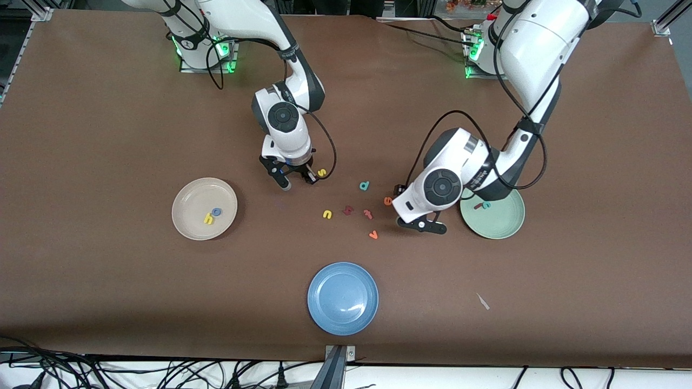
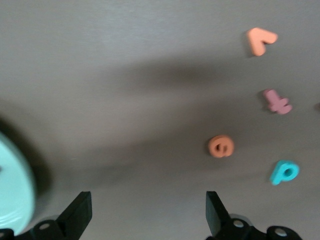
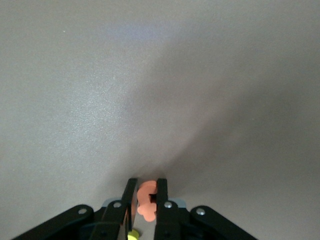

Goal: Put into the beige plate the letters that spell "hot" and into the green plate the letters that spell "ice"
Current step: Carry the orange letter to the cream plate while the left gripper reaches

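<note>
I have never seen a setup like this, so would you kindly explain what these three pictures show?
Two robot arms work at a brown table. One picture looks down from across it; the other two come from cameras on each wrist. The right gripper is shut on an orange letter. The left gripper is open over bare table beside the green plate, near an orange "e". The beige plate holds a yellow "h" and a blue "o". A blue plate lies nearest the camera.
</note>
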You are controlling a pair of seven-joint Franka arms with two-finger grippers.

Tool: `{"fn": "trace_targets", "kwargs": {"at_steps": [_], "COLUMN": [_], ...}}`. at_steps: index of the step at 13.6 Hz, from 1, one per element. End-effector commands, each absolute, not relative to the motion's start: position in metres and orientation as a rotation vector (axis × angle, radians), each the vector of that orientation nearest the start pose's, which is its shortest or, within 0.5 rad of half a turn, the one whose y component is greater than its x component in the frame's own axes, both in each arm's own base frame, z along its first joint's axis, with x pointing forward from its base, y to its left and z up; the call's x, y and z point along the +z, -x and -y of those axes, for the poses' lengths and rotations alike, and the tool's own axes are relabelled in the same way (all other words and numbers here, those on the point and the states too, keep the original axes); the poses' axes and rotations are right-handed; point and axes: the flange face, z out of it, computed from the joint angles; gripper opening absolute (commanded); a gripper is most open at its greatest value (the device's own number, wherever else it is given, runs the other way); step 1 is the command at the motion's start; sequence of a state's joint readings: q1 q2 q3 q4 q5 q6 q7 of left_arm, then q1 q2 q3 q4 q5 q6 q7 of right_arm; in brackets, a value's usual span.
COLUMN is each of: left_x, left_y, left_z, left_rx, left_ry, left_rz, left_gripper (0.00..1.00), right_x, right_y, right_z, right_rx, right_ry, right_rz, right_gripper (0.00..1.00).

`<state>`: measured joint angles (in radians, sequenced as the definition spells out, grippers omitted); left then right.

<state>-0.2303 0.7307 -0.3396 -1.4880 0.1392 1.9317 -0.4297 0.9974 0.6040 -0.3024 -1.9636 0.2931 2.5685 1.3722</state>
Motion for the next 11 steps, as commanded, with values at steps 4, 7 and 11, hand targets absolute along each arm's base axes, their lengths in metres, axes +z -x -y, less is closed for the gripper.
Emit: {"fn": "trace_targets", "kwargs": {"at_steps": [4, 7, 11], "left_x": [0.231, 0.223, 0.207], "left_y": [-0.601, -0.597, -0.591], "left_z": [0.337, 0.34, 0.346], "left_rx": [0.426, 0.451, 0.482], "left_ry": [3.1, 3.094, 3.081], "left_rz": [-0.218, -0.274, -0.3], "left_gripper": [1.0, 1.0, 1.0], "right_x": [0.166, 0.166, 0.177], "right_y": [-0.465, -0.466, -0.476], "right_z": [-0.398, -0.399, -0.395], "right_rx": [-0.056, -0.055, -0.02], "right_ry": [2.845, 2.852, 2.919], "right_rz": [-1.247, -1.233, -1.138], "right_gripper": [0.05, 0.05, 0.04]}}
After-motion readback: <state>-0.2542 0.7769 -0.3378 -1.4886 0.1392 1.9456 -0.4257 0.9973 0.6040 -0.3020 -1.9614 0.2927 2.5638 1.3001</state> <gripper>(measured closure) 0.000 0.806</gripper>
